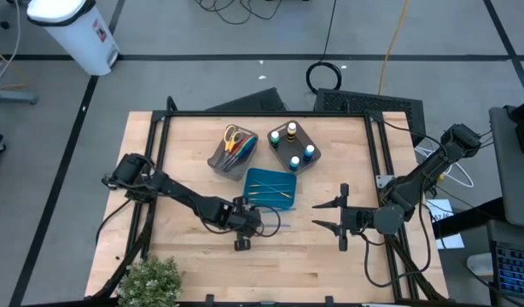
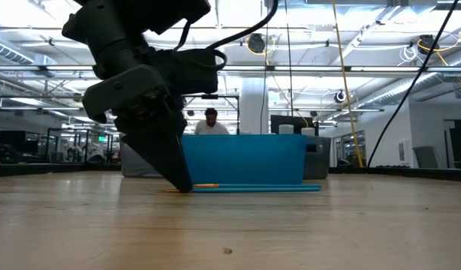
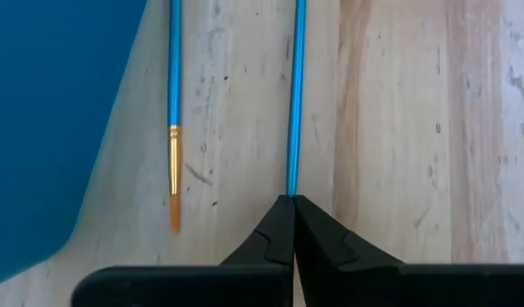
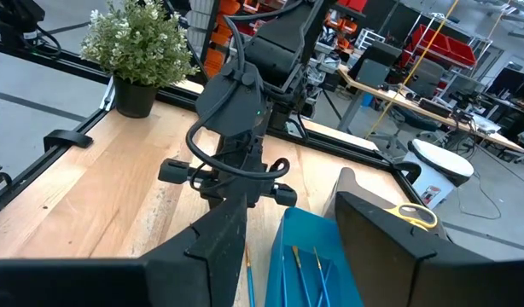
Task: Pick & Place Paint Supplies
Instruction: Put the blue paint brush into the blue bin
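Near the middle of the table (image 1: 185, 145), just in front of the teal tray (image 1: 270, 187), the left gripper (image 3: 293, 201) stands tip-down on the wood with its fingers pressed together on the end of a thin blue brush (image 3: 294, 94). Gripping at the very end probably reflects how flat the handle lies: the tips can wedge under an end more easily than under the middle. A second brush (image 3: 172, 102), blue-handled with an orange ferrule and bristles, lies parallel just beside the first, between it and the tray's edge, not touching either.

The right gripper (image 1: 341, 217) waits above the right-centre of the table, well apart from the brushes, jaws spread and holding nothing.

Toward the back edge sit two grey-brown bins: one (image 1: 218, 160) holds scissors, a yellow-handled pair (image 1: 234, 135) uppermost; the other (image 1: 279, 149) holds small coloured paint bottles (image 1: 291, 130) standing upright with white caps. Further brushes (image 1: 269, 192) already lie inside the tray, suggesting the held brush belongs there too.

Obstacles, as judged: the tray's near wall rises directly behind the brush, so it must be lifted clear before going across; the neighbouring brush is close enough to be nudged. A potted plant (image 1: 149, 281) stands at the front left corner, out of the way. A person (image 2: 210, 122) is visible in the room beyond.
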Robot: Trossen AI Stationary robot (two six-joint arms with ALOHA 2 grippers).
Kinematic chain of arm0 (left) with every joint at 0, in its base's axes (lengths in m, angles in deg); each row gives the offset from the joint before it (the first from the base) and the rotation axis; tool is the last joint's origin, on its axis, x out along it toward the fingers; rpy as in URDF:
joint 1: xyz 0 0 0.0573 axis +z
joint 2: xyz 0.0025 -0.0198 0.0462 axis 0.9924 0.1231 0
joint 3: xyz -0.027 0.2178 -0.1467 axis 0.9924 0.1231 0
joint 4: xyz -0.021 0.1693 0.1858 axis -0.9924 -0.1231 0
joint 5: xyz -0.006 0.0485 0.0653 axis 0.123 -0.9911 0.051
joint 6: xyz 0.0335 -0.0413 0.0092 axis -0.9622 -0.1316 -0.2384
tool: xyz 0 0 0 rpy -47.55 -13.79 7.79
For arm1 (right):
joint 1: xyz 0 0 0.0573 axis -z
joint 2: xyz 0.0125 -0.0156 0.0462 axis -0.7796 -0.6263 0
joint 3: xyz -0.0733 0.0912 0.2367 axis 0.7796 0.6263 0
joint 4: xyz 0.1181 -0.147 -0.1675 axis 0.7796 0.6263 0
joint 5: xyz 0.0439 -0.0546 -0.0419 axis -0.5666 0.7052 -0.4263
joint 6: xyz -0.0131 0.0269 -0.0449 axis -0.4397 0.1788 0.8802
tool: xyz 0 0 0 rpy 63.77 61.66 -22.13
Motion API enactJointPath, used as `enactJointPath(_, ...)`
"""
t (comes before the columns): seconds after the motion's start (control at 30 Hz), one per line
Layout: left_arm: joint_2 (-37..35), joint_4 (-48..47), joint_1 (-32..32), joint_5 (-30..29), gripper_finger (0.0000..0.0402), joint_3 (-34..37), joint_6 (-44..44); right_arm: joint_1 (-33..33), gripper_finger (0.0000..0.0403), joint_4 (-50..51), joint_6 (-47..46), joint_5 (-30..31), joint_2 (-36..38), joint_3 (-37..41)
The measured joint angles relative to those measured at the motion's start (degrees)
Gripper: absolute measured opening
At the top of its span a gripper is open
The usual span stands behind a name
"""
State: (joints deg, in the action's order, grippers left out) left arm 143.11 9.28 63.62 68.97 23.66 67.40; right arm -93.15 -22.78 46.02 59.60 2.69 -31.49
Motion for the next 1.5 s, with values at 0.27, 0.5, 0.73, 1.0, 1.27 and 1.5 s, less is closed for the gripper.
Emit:
enactJointPath(0.27,0.2,-0.2,-0.6,-0.5,0.0002,-1.8,-0.8,0.0,0.0171,0.0,0.0,0.0,0.0,0.0)
enactJointPath(0.5,0.2,-0.1,-0.7,-2.0,0.0002,-1.9,-0.8,0.0,0.0171,0.0,0.0,0.1,0.0,0.0)
enactJointPath(0.73,-1.2,-1.0,-0.7,-4.6,0.0002,-1.9,-0.5,0.0,0.0171,0.0,0.0,0.1,0.0,0.0)
enactJointPath(1.0,-3.9,-0.2,-2.1,-7.4,0.0002,-2.0,-1.2,0.0,0.0171,-0.5,0.1,0.1,0.0,0.4)
enactJointPath(1.27,-6.3,0.1,-3.0,-10.2,0.0001,-2.1,-2.2,0.0,0.0171,-6.0,3.0,0.2,0.0,2.6)
enactJointPath(1.5,-8.8,0.2,-3.0,-12.5,0.0002,-2.0,-2.5,0.0,0.0171,-6.5,3.2,0.2,0.0,2.6)
